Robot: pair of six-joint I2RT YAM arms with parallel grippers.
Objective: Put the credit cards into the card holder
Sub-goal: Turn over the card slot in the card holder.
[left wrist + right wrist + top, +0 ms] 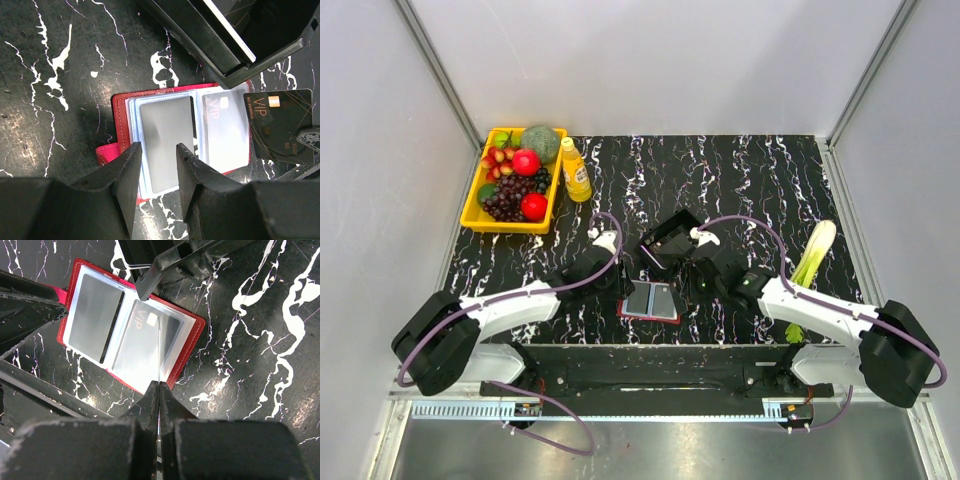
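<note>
Right wrist: right gripper (pixel 159 387) clamped on a dark credit card (pixel 159 350), edge-on over the right sleeve of the open red card holder (pixel 192 340). Across it, left gripper (pixel 157 150) parted, empty, above the left panel. Insertion step, seemingly; next needs the card edge aligned with the sleeve mouth.

We see a black marbled table (pixel 760 180) holding an open red wallet (pixel 650 300), black tray (pixel 670 235), fruit basket (pixel 470 215), bottle (pixel 576 170) and green vegetable (pixel 815 255).

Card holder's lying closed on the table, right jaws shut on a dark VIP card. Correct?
Not closed: the card holder lies open on the table, both clear panels showing, per the left wrist view. The right gripper does have its jaws shut on the dark VIP card.
</note>
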